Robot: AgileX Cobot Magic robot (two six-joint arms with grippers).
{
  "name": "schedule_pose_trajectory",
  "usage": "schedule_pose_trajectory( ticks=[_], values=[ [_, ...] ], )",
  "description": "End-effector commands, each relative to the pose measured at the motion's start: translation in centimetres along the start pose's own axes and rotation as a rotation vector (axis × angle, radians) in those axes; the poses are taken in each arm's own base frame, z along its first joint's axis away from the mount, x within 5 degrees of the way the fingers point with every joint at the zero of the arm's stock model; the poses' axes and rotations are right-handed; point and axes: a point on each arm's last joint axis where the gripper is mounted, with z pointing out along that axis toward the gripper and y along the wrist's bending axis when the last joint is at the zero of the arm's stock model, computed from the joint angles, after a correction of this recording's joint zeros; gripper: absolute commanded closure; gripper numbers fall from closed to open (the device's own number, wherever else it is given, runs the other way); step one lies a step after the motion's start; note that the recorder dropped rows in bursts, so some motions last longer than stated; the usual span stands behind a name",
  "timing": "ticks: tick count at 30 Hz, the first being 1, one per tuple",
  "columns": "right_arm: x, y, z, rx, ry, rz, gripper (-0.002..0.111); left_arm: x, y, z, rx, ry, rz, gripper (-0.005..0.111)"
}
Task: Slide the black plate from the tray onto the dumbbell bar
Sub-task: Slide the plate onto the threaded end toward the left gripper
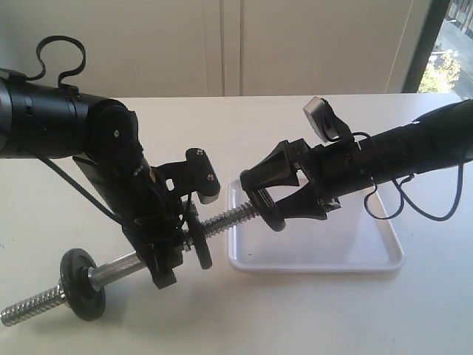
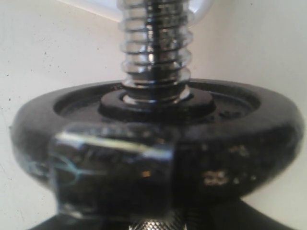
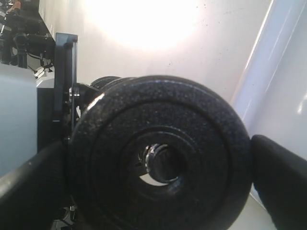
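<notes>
My right pincer (image 1: 260, 200) clamps the round black cast-iron plate (image 3: 163, 120), its hole around the chrome threaded bar (image 1: 225, 220) my left pincer (image 1: 174, 249) grips.

No legible text, label, brand, number or sign in any view. The black plate (image 3: 158, 163) has a face too dark and blurred to read.
</notes>
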Motion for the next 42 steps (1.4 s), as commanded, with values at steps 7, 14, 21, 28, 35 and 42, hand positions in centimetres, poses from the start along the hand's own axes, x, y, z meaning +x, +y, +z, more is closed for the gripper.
schedule_pose_trajectory(
  ticks=[7, 14, 21, 28, 35, 42],
  values=[
    [-0.5, 1.1, -0.3, -0.085, -0.059, 0.009, 0.108, -0.9, -0.1, -3.1, -0.048, -0.121, -0.025, 0.107],
    [-0.6, 1.2, -0.2, -0.09, -0.066, 0.013, 0.108, -1.1, 0.0, -3.2, -0.057, -0.14, -0.032, 0.107],
    [-0.5, 1.6, 0.5, -0.101, -0.054, 0.008, 0.108, -1.4, 0.2, -3.2, -0.08, -0.171, -0.037, 0.107],
    [-0.1, 2.5, 1.9, -0.117, -0.014, -0.009, 0.108, -1.5, 0.2, -3.2, -0.08, -0.18, -0.042, 0.107],
    [-0.1, 2.8, 2.3, -0.133, -0.023, -0.004, 0.108, -1.5, 0.2, -3.2, -0.084, -0.184, -0.042, 0.107],
    [-1.0, 3.2, 2.0, -0.181, -0.115, 0.022, 0.108, -1.8, 0.5, -3.3, -0.109, -0.222, -0.086, 0.107]
  ],
)
